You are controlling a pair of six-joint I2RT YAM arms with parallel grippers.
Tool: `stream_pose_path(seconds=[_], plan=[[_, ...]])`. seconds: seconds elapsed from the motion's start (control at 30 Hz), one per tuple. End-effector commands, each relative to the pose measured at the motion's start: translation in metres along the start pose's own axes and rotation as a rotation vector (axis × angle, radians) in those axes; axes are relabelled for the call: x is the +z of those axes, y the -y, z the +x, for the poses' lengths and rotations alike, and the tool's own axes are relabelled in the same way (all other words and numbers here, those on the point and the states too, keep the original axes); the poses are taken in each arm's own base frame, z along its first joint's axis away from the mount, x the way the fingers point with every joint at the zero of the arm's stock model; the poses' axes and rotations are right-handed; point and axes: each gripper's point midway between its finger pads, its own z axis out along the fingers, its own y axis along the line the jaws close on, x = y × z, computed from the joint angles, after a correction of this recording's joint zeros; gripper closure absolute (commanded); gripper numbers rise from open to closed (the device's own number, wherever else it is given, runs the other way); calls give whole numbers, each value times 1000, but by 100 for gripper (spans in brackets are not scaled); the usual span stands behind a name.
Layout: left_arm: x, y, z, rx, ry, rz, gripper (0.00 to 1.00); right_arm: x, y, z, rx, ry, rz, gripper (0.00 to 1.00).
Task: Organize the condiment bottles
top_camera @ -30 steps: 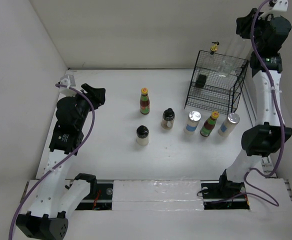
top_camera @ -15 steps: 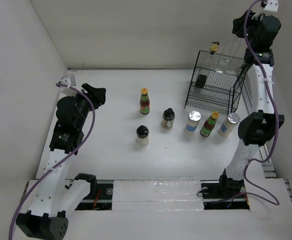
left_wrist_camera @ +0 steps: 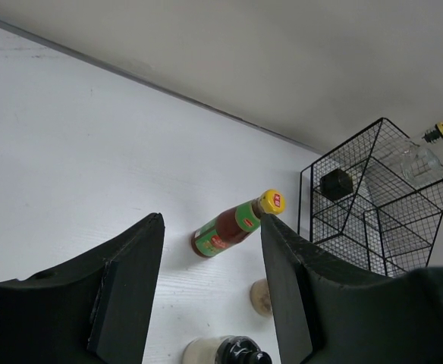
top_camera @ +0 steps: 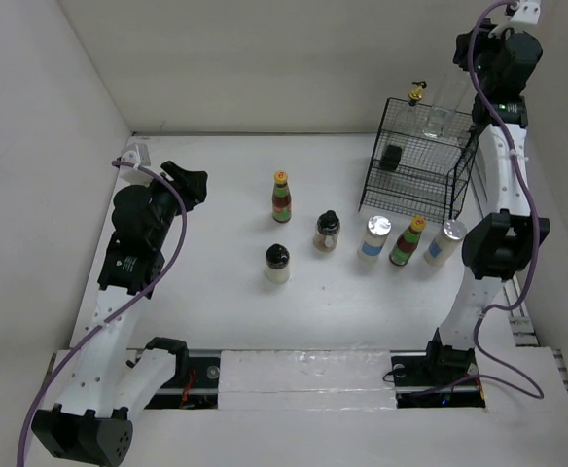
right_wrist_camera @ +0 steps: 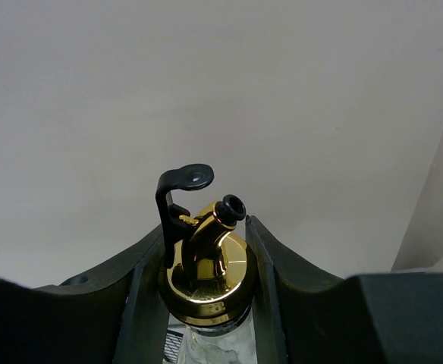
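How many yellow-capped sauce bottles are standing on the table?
2. One sauce bottle stands apart to the left; the other stands between two white-capped shakers before the wire basket. None seems hidden.

The white table (top_camera: 226, 195) is seen brightly and evenly lit from overhead in the sharp top view, with only short, faint shadows cast beside the standing bottles (top_camera: 282, 197). In the right wrist view a crisp highlight is caught on the polished cap of the gold-spouted bottle (right_wrist_camera: 206, 265), while the dark fingers (right_wrist_camera: 142, 303) along the lower edge are rendered underexposed and soft, as are the near fingers (left_wrist_camera: 127, 296) in the left wrist view.
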Motion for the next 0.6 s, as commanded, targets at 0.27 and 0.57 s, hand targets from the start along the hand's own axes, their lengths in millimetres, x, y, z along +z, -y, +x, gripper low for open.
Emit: stream_pose_path(seconds=[0.27,0.57], plan=[[-3,16,-22,11,60,59,50,-10,-10,-22,-33,174,-26,100],[-3,18,-21,11,54,68,50,-24,-8,54,-22,61,8,100]])
